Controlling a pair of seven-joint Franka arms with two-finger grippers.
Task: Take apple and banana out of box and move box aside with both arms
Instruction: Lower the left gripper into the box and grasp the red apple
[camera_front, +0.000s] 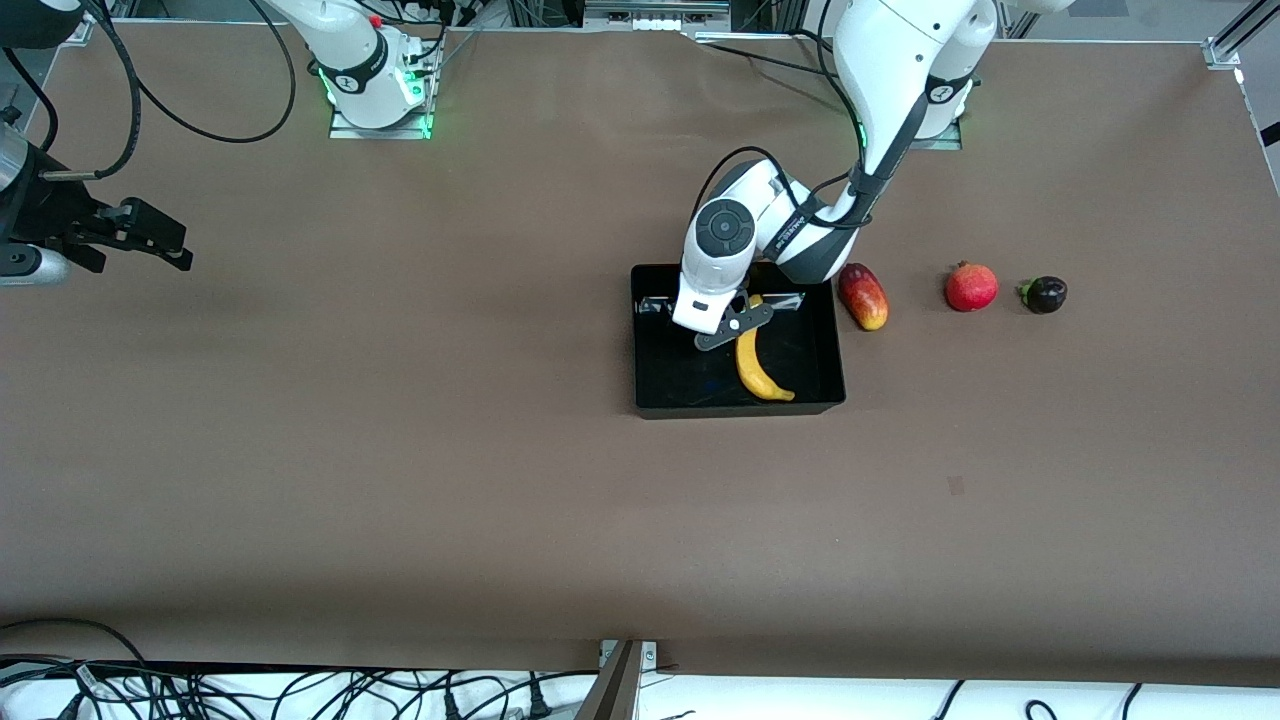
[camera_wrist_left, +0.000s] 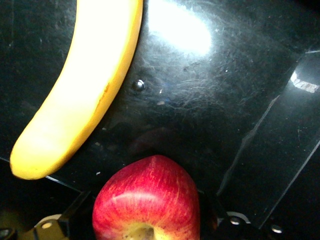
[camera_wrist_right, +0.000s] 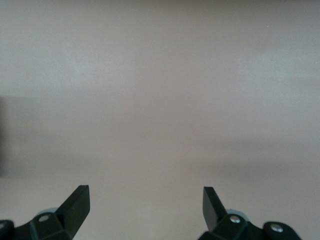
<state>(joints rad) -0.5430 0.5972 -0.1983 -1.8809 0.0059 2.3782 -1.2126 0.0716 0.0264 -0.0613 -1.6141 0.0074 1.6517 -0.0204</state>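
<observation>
The black box (camera_front: 740, 406) stands mid-table, toward the left arm's end. The yellow banana (camera_front: 757, 366) lies inside it and also shows in the left wrist view (camera_wrist_left: 85, 85) on the glossy box floor (camera_wrist_left: 215, 100). My left gripper (camera_front: 735, 326) reaches down into the box, beside the banana, and is just starting to close on the red-and-yellow apple (camera_wrist_left: 147, 200), which sits between its open fingers. The hand hides the apple in the front view. My right gripper (camera_front: 150, 240) waits open and empty over bare table at the right arm's end, and its fingertips (camera_wrist_right: 80, 200) stand wide apart.
A red-yellow mango (camera_front: 863, 296) lies just beside the box, toward the left arm's end. A red pomegranate (camera_front: 971, 287) and a dark purple fruit (camera_front: 1044, 294) lie in a row past it. Cables run along the table edge nearest the front camera.
</observation>
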